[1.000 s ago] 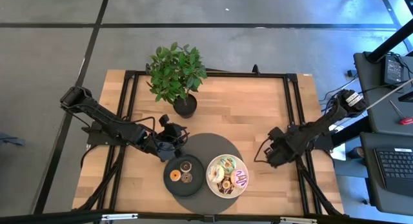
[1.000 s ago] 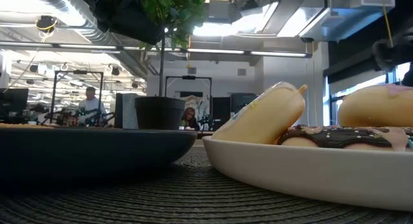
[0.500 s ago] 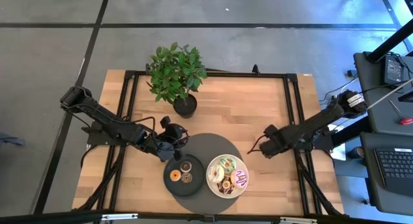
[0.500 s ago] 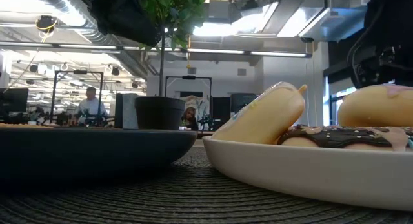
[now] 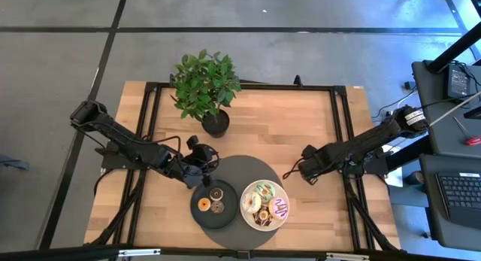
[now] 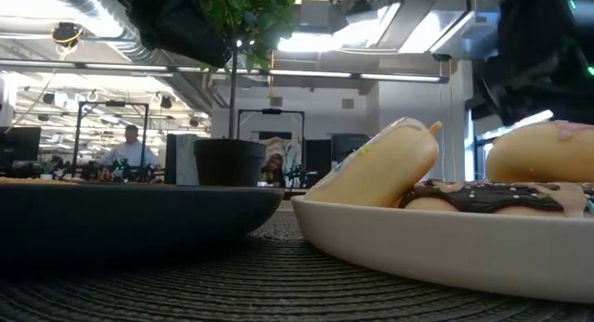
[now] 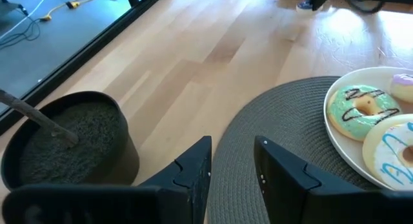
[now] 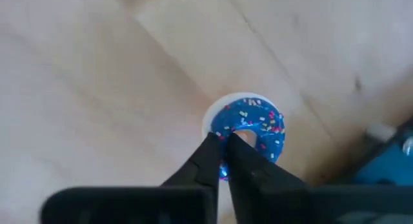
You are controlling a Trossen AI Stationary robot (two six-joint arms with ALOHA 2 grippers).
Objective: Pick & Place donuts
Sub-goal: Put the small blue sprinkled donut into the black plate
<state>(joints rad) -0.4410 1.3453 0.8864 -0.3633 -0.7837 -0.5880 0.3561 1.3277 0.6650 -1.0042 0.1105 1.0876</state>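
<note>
Blue sprinkled donut (image 8: 248,130) pinched by right claw (image 8: 224,153)

No text, label or number is readable.

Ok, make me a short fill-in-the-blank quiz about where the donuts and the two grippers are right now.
1. The right gripper is shut on a small ring donut with ____ sprinkled icing.
2. The tiny orange donut lies on the round ____ plate.
3. The green-iced ring donut lies on the round ____ plate.
4. The left gripper hangs open beside the potted ____.

Missing words: blue; black; white; plant
</note>
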